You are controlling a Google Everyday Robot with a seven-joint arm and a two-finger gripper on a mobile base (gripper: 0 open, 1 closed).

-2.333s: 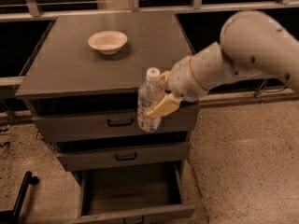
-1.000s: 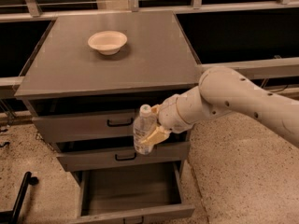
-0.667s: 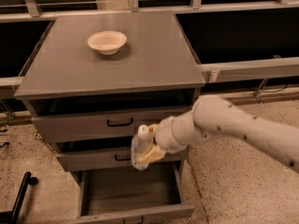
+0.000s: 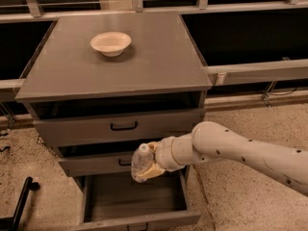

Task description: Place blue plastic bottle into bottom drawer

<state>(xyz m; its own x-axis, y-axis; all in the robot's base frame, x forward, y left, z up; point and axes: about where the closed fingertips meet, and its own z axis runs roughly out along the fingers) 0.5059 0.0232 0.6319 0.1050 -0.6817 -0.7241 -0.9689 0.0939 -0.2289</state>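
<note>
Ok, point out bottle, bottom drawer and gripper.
bottle point(image 4: 140, 163), camera view, clear body under the cap.
bottom drawer point(image 4: 126, 197), camera view, bare floor.
gripper point(image 4: 148, 160), camera view, between fingertips, holding the bottle above the drawer.

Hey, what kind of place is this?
Likely a lab or office: grey drawer cabinet, speckled floor, metal rails behind. The gripper holds the blue plastic bottle over the open bottom drawer.
</note>
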